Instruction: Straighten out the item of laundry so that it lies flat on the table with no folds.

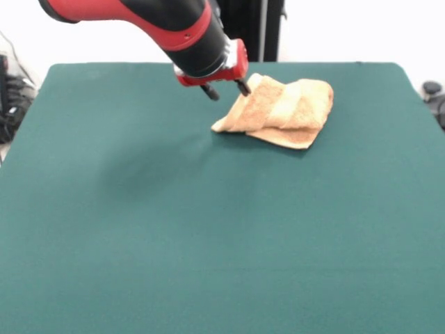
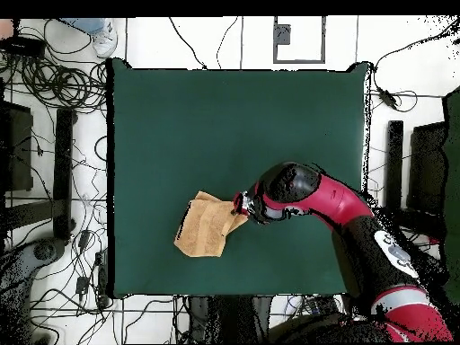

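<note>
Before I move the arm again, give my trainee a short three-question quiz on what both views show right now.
1. True or false: the towel lies fully flat on the table.
2. In the front view, the gripper is at the towel's: A) left edge B) right edge C) near corner.
3. Fill in: the table's cloth is dark ____.

Key: 1 false, it is folded and bunched; 2 A; 3 green.

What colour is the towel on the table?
Tan-orange, with paler bands across it; the towel shows best in the front view.
</note>
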